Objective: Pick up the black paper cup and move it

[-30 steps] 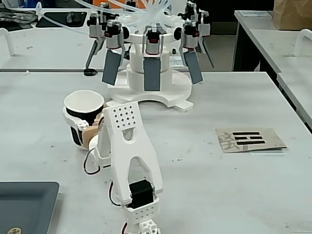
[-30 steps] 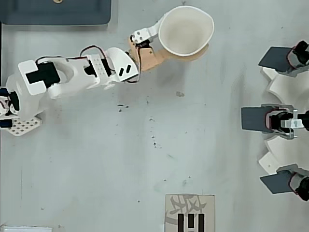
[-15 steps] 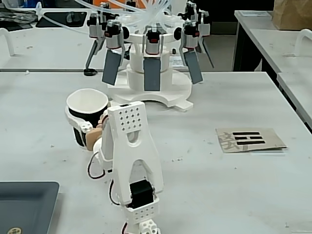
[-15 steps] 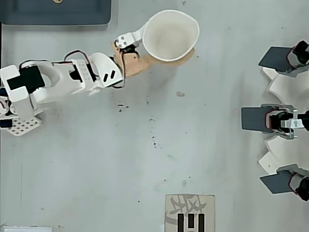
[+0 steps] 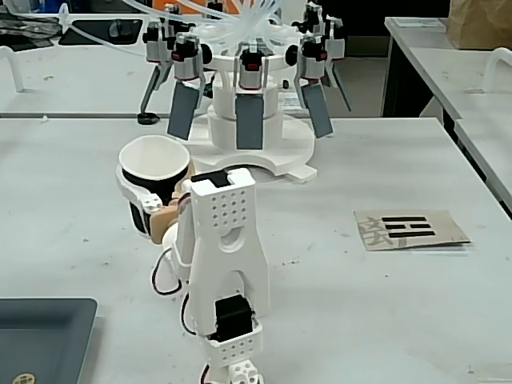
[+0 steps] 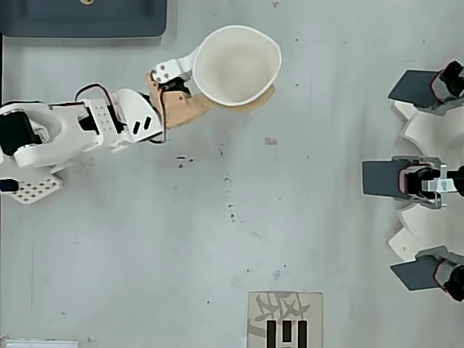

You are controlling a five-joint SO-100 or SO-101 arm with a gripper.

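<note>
Right, your tool (image 6: 230, 85) is clamped on the cup (image 6: 235, 64), one finger each side, mouth up so it stays level. It sits near the top of the overhead view, just right of a dark tray (image 6: 83, 22). Grey, scuffed bench; a printed card (image 5: 410, 229) and a white multi-arm rig (image 5: 250, 104) well clear.
</note>
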